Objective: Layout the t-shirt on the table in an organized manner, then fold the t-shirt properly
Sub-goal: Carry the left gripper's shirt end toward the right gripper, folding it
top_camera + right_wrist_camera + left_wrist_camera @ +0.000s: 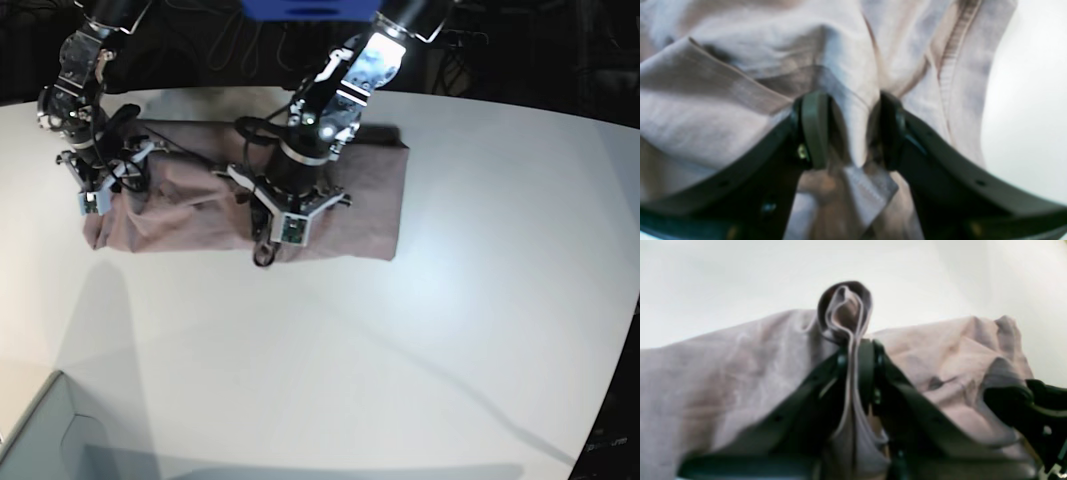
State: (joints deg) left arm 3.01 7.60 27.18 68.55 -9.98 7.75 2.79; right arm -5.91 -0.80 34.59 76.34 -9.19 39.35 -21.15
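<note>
**Both grippers on the shirt at the top of the table**

The shirt point(340, 195) lies as a long folded band across the upper left of the base view, on the white table point(450, 330). Its right end is a fairly neat straight edge; its left end is bunched and wrinkled.

The left gripper point(857, 350) sits at the centre of the left wrist view with its jaws pressed together on a thin fold of shirt point(740, 373). Above the jaws the pinched cloth curls into a small loop; below them it hangs in a narrow strip between the two fingers. In the base view this gripper point(268, 243) is at the near edge of the band, just right of its middle.

The right gripper point(848, 130) fills the lower half of the right wrist view. Its jaws stand partly spread, with a ridge of shirt point(723, 110) rising between them. The cloth seems to touch both pads, but the picture is too blurred to say whether it is truly gripped. A ribbed hem runs down the upper right of that view, and bare table shows at the right edge. In the base view this gripper point(98, 190) is over the bunched left end of the band, in the upper left of the frame.

A pale grey-green box corner point(40, 440) shows in the lower left of the base view.
</note>
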